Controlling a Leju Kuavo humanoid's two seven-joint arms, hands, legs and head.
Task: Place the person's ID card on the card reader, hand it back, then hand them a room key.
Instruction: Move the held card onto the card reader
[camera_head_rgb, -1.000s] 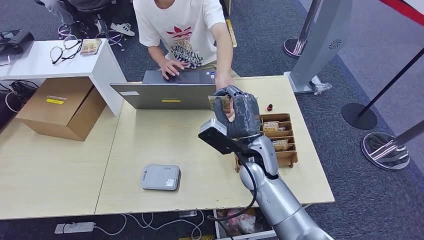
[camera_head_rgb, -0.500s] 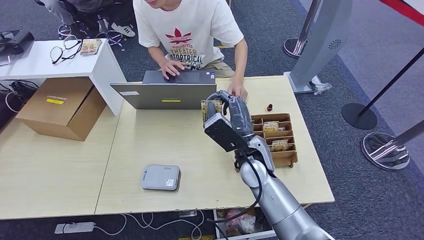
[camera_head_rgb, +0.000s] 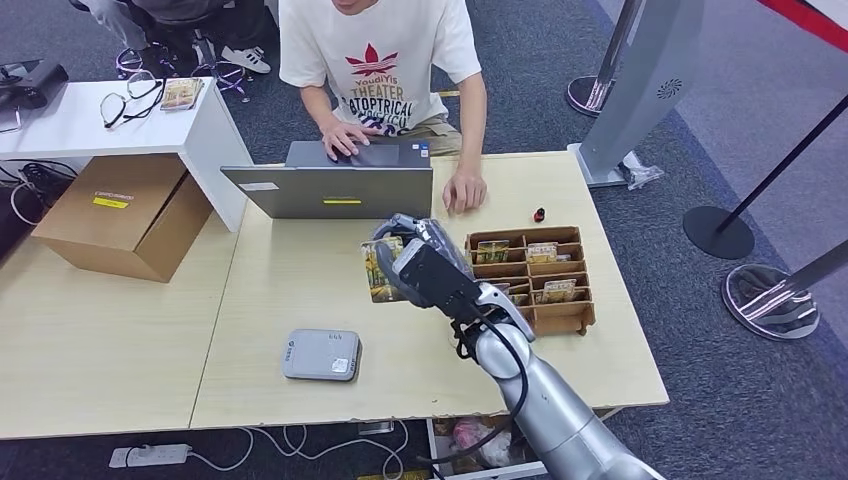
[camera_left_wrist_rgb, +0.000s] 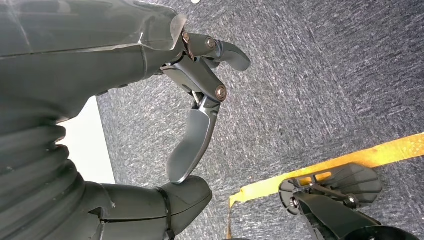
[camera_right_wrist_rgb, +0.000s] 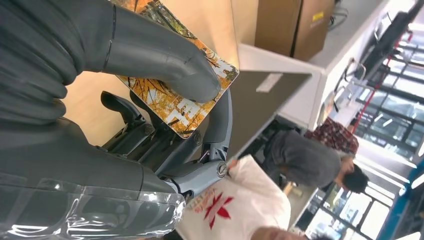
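The right hand (camera_head_rgb: 415, 262) pinches the ID card (camera_head_rgb: 378, 271) between its thick thumb and darker fingers, holding it upright above the light wooden table (camera_head_rgb: 300, 290), left of the wooden card tray (camera_head_rgb: 530, 278) and just near of the open laptop (camera_head_rgb: 330, 190). In the right wrist view the thumb (camera_right_wrist_rgb: 165, 60) presses on the card's autumn-tree face (camera_right_wrist_rgb: 180, 100) with a finger behind it. The card reader (camera_head_rgb: 321, 354), a flat grey box, lies on the near part of the table, near and left of the held card, well apart from it. The tray has several compartments; a few hold small cards with yellowish pictures (camera_head_rgb: 542, 252), standing on edge. The left hand (camera_left_wrist_rgb: 200, 100) hangs over grey carpet, its fingers apart and holding nothing. A person in a white printed T-shirt (camera_head_rgb: 385, 60) sits at the far side, one hand on the laptop, the other hand (camera_head_rgb: 463, 190) on the table.
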